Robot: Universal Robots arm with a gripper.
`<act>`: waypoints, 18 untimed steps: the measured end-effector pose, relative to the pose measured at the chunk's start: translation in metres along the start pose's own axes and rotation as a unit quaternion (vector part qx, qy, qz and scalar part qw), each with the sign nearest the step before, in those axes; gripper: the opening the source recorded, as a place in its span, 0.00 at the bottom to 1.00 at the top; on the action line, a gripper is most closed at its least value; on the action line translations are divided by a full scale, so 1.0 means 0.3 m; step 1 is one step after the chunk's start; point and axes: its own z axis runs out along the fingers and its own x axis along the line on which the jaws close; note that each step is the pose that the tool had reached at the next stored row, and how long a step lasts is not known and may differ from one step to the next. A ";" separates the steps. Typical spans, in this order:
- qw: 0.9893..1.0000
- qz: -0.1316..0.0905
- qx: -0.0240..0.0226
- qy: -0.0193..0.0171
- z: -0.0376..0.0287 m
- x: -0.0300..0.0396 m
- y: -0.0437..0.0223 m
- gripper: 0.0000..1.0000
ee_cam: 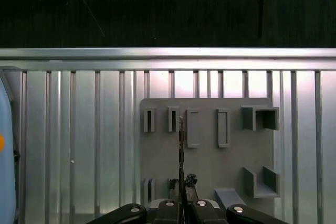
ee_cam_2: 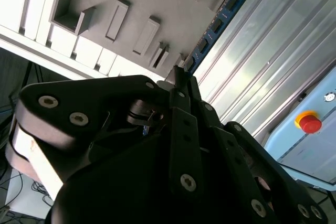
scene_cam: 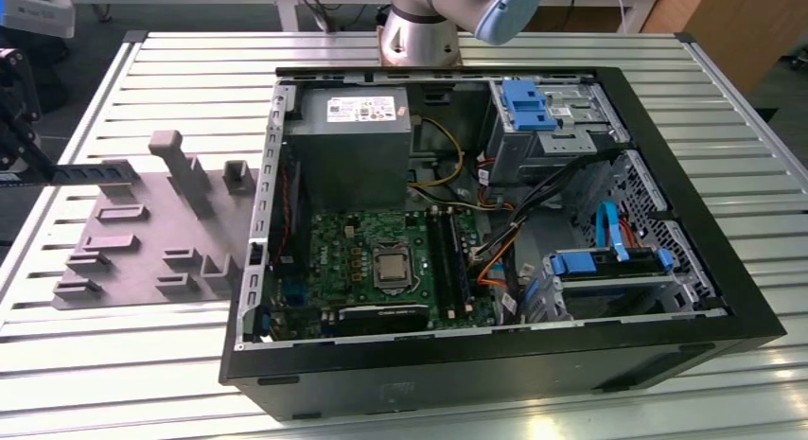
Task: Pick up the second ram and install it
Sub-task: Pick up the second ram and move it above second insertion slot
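Second ram (scene_cam: 95,171) is in the gripper (scene_cam: 28,166). You've got it at the exterior view's left, level, over the corner of the grey holder plate (scene_cam: 139,241) that sits by the bench (scene_cam: 114,364) edge on that side. Fingers are clamped partway along the stick and it pokes out on both sides of them.

In the second wrist view, the gripper (ee_cam_2: 179,80) is pinched tight and the second ram (ee_cam_2: 215,24) runs away from it w/ small black chips along the board and the plate (ee_cam_2: 131,3) behind. In the first wrist view the stick (ee_cam: 181,145) is edge-on, a thin line coming out of the tips (ee_cam: 182,195) across the plate (ee_cam: 210,171), its far end betw. two slotted holder blocks (ee_cam: 192,128). Can't tell whether it touches plate or blocks.

Open PC case (scene_cam: 505,369) takes the bench's middle, motherboard (scene_cam: 366,241) lying flat inside, well apart from stick & gripper.
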 end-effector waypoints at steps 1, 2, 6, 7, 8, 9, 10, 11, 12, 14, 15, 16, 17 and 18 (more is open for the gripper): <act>1.000 0.000 0.000 0.000 -0.003 0.000 0.000 0.14; 1.000 0.000 0.000 0.000 -0.006 0.000 0.000 0.14; 1.000 0.000 0.000 0.000 -0.020 0.000 0.000 0.14; 1.000 0.000 0.000 0.000 -0.023 0.000 0.000 0.14; 1.000 0.000 0.000 0.000 -0.027 0.000 0.000 0.14; 1.000 0.000 0.000 0.000 -0.030 0.000 0.000 0.14; 1.000 0.000 0.000 0.000 -0.034 0.000 0.000 0.14; 1.000 0.000 0.000 0.000 -0.037 0.000 0.001 0.14; 1.000 0.000 0.000 0.000 -0.040 0.000 0.001 0.14; 1.000 0.000 0.000 0.000 -0.047 -0.001 0.001 0.14; 1.000 0.000 0.000 0.000 -0.050 0.000 0.001 0.14; 1.000 0.000 0.000 0.000 -0.053 -0.001 0.001 0.14; 1.000 0.000 0.000 0.000 -0.055 -0.001 0.001 0.14; 1.000 0.000 0.000 0.000 -0.055 -0.001 0.001 0.14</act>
